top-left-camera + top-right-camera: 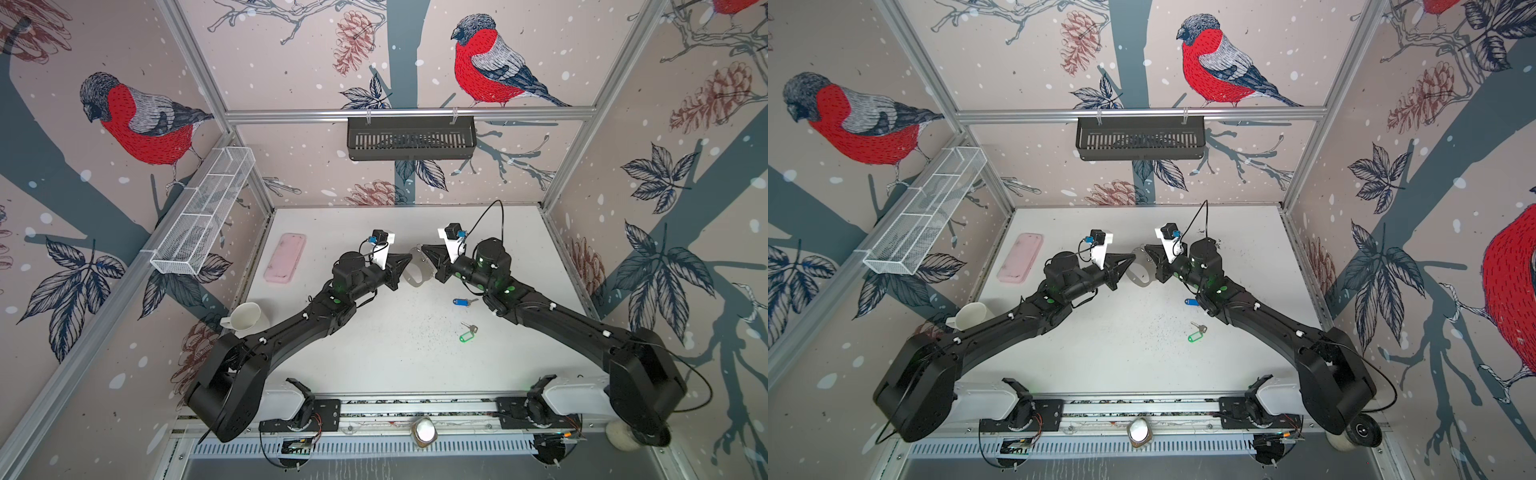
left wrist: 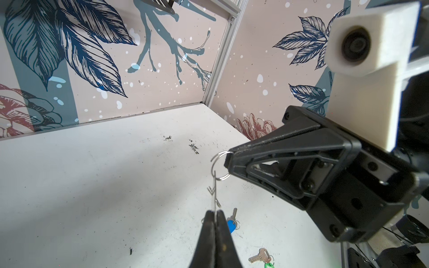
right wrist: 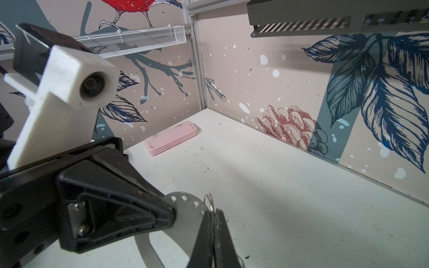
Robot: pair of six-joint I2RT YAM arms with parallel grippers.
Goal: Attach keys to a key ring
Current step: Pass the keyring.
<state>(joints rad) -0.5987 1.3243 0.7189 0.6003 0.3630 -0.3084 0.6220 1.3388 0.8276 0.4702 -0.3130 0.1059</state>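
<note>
Am holding key ring up over rear middle of table: my left gripper pinching it from left, my right gripper pinching it from right. Farther key is lying on table in front of it, right of centre, just beside my right arm. Nearer key is lying before that one, apart from it. Case is lying at rear left, well apart. Cup is sitting at left edge, beside my left arm.

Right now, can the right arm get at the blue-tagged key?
Probably not yet. The blue-tagged key lies uncovered on the table beside that arm's forearm, but the right hand is shut on the key ring, which the left hand also grips.
</note>
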